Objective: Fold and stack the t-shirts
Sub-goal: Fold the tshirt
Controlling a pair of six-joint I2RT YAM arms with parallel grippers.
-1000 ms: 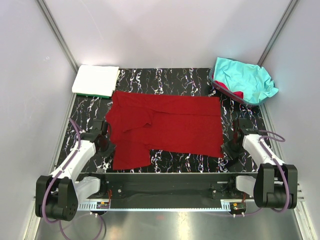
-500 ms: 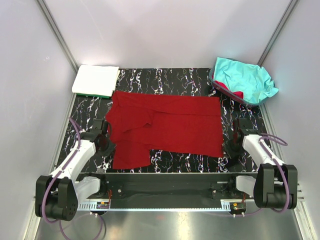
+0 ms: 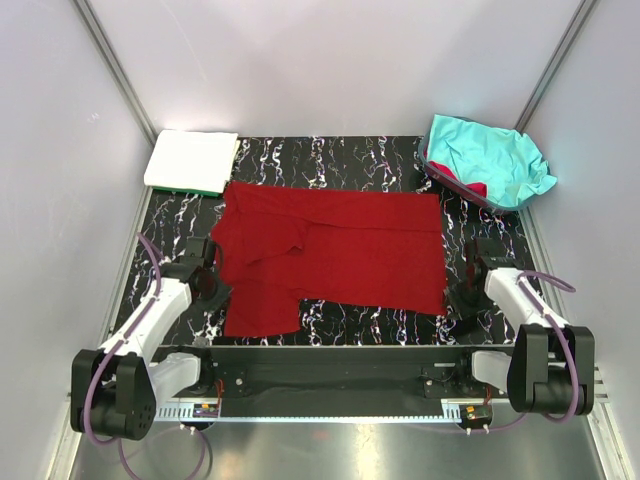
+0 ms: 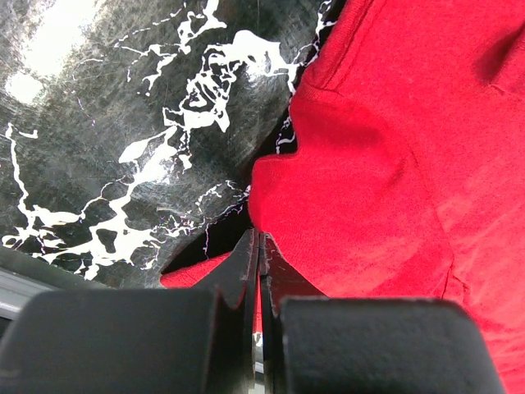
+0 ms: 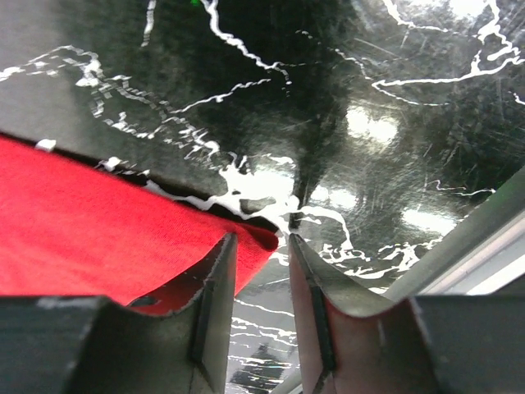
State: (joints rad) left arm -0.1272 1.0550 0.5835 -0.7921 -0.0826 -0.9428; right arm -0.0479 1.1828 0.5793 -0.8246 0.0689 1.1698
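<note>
The dark red shirt lies spread flat on the black marbled mat that covers the bench. Its long axis runs left to right, straight across the line between the two arms. That is the relation the coming move depends on: each arm stands at one short end of the cloth, so each reaches inward for its own side. Neither arm is clearly nearer.

The left tool is low at the shirt's left edge, beside the bunched sleeve. From its wrist, the left tool has its fingers pressed together. Red cloth lies on both sides of them, so it looks clamped on the shirt's edge.

The right tool sits at the near right corner. From its wrist, the right tool has its fingers apart, with the shirt's pointed corner poking into the gap from the left and bare mat showing beyond it. I judge it is placed to pinch that corner but has not yet done so.

A white shirt is folded on a green shirt at the far left corner. A crumpled turquoise shirt waits at the far right, well apart from both tools.
</note>
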